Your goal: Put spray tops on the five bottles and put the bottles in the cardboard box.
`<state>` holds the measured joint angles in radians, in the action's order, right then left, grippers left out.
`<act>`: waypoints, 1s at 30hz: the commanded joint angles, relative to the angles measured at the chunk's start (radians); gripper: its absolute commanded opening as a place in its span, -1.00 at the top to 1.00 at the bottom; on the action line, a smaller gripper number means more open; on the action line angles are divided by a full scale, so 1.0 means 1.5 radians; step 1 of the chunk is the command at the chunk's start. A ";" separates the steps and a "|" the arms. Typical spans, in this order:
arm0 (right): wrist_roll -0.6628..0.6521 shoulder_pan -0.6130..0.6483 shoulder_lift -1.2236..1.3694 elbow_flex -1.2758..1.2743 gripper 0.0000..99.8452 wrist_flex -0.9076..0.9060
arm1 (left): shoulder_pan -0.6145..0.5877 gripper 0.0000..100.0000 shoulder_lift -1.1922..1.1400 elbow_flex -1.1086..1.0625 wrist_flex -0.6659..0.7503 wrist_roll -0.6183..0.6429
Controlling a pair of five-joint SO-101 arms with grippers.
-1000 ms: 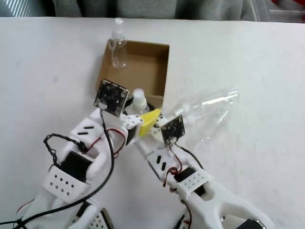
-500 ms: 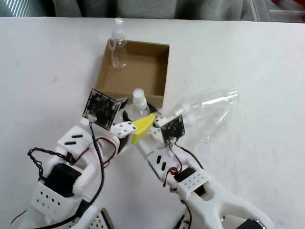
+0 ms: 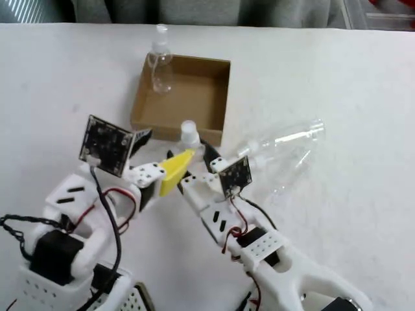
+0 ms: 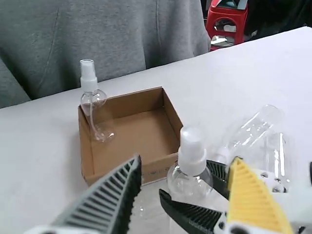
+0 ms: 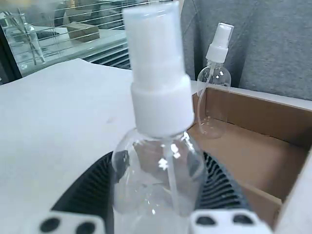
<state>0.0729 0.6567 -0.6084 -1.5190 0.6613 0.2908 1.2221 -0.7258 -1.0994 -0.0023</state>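
Your right gripper [image 5: 163, 195] clamps the clear, white-topped plastic bottle [image 4: 191, 165] upright.
Left gripper [image 3: 167, 150] gapes beside it, likely to leave it room.

The bottle [image 5: 158, 170] I hold is clear, glossy plastic; its top [image 5: 156, 73] is smooth white plastic, duller. My fingers [image 4: 112, 200] are ribbed matt plastic. The box [image 3: 185, 97] is plain brown cardboard, matt. The loose bottles [image 3: 285, 146] are the same clear glossy plastic. The table [image 3: 337, 78] is smooth and matt.
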 commanded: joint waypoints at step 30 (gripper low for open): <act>-0.003 -0.049 -0.005 0.005 0.92 0.019 | -0.302 0.89 0.403 -0.283 0.026 -0.005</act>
<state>0.0729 0.6168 -0.6084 -1.5190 0.6613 -0.1373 1.7975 -1.1293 -1.0902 -0.0038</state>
